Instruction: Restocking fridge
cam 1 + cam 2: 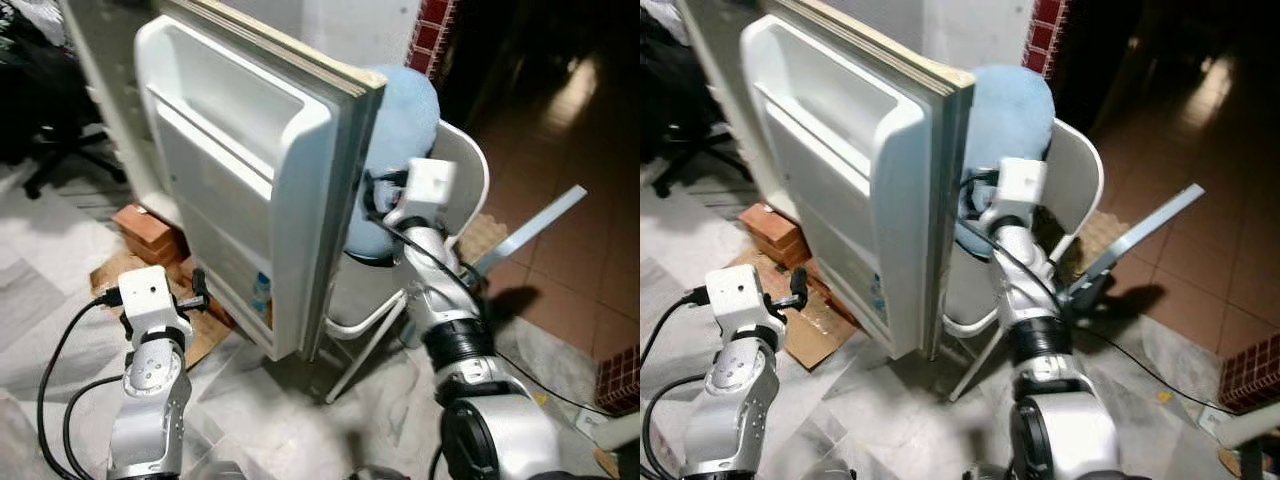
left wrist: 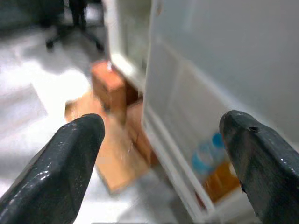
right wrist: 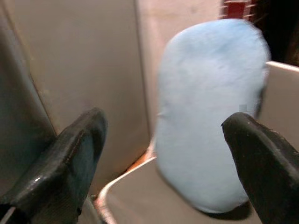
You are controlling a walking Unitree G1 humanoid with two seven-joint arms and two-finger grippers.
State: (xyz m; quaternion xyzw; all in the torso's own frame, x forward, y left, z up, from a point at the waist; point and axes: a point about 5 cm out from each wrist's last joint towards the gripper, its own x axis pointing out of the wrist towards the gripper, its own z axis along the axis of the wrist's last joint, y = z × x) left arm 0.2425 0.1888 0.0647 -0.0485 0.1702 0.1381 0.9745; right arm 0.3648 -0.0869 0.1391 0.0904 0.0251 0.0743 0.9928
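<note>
The white fridge door [image 1: 240,150] stands open, its inner shelves facing me. A clear water bottle [image 2: 205,156] with a blue cap stands in the lowest door shelf, beside something orange [image 2: 219,179]. My left gripper [image 1: 200,293] is low, just left of the door's bottom shelf, open and holding nothing. My right gripper [image 1: 372,198] is raised behind the door's outer edge. It is open and empty, pointing at a light blue cushion [image 3: 210,107] on a white chair [image 1: 465,165].
Red bricks [image 1: 145,232] and flattened cardboard [image 1: 205,335] lie on the floor under the door. A black office chair [image 1: 60,150] stands at the far left. A grey plank [image 1: 530,230] leans at the right. Black cables [image 1: 60,360] trail by my left arm.
</note>
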